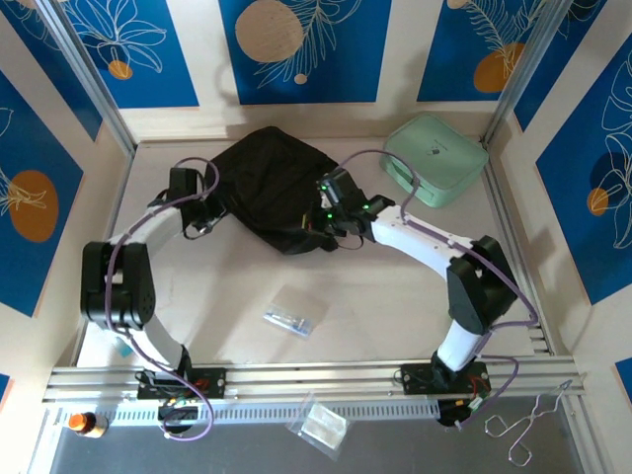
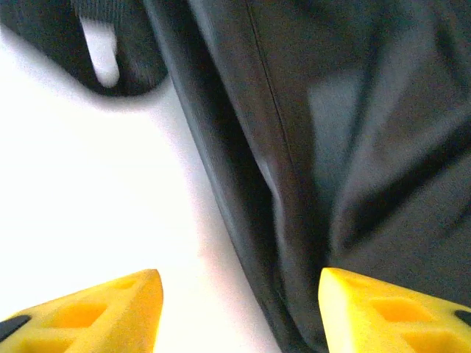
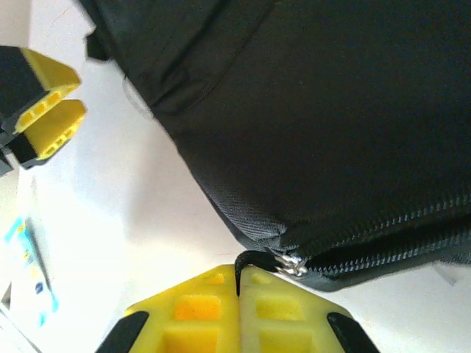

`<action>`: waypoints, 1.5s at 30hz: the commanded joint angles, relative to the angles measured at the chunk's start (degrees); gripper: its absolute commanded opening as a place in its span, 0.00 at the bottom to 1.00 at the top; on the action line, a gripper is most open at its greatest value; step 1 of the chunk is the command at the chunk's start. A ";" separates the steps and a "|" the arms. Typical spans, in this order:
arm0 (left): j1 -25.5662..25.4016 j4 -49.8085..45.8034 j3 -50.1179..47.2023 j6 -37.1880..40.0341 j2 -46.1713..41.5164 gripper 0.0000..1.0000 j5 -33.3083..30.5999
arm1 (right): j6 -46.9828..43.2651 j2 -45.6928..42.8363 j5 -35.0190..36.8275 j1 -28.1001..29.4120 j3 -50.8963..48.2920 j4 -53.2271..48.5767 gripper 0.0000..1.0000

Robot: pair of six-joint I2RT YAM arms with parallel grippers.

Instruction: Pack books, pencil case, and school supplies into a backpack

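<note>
Blue wall panels with pale leaf drawings and orange discs close in the white table [image 1: 395, 296] on three sides. We see the backpack [image 1: 272, 183] lying slumped at the far middle of it, black and crumpled. We cannot tell what it holds: from overhead its fabric hides the inside, and the wrist cameras meet its outer cloth. The left gripper [image 2: 239, 309] sits at the bag's left edge with its yellow fingers [image 2: 103, 312] apart; the dark rim of the bag runs down between them, unclamped. The right gripper [image 3: 238, 283] is at the bag's near edge, its fingers pressed together on the zip pull [image 3: 250, 259], a thin black tab that leads to the silver slider [image 3: 291, 263]; from there the zip teeth run off to the right along the seam. The pencil case [image 1: 294, 314] lies flat on the open table, nearer the arm bases than the bag and well apart from both grippers, a clear pouch with small bluish things inside. At the far right corner stands a mint-green case [image 1: 434, 158], rounded, its lid down, so we cannot see into it. On the grey ledge in front of the arm bases lies a second clear pouch [image 1: 321, 425], whose contents are too small for us to make out.
</note>
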 commanded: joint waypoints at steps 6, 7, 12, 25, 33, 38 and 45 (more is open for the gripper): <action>-1.14 16.72 -14.91 -19.14 -10.75 0.64 12.03 | -4.09 6.86 -10.41 4.71 8.31 2.34 0.00; -1.46 17.84 -15.98 -20.97 -11.35 0.65 12.15 | -4.21 7.42 -10.92 5.02 8.62 2.34 0.00; -3.64 20.86 -18.58 -26.60 -11.87 0.65 12.02 | -5.01 8.78 -12.26 6.06 9.31 2.17 0.00; -6.00 26.61 -17.72 -28.55 -3.50 0.40 12.65 | -5.54 8.97 -13.37 6.27 8.63 1.47 0.00; -6.41 27.77 -16.33 -27.71 -0.15 0.19 11.53 | -5.37 7.08 -11.13 6.07 6.02 0.75 0.00; -6.34 23.98 -14.38 -23.52 1.08 0.00 9.90 | -3.86 3.27 -6.76 4.54 0.70 1.11 0.00; -5.78 22.11 -14.12 -20.49 2.20 0.00 9.21 | 1.78 -1.58 -2.95 -0.71 -7.88 1.82 0.00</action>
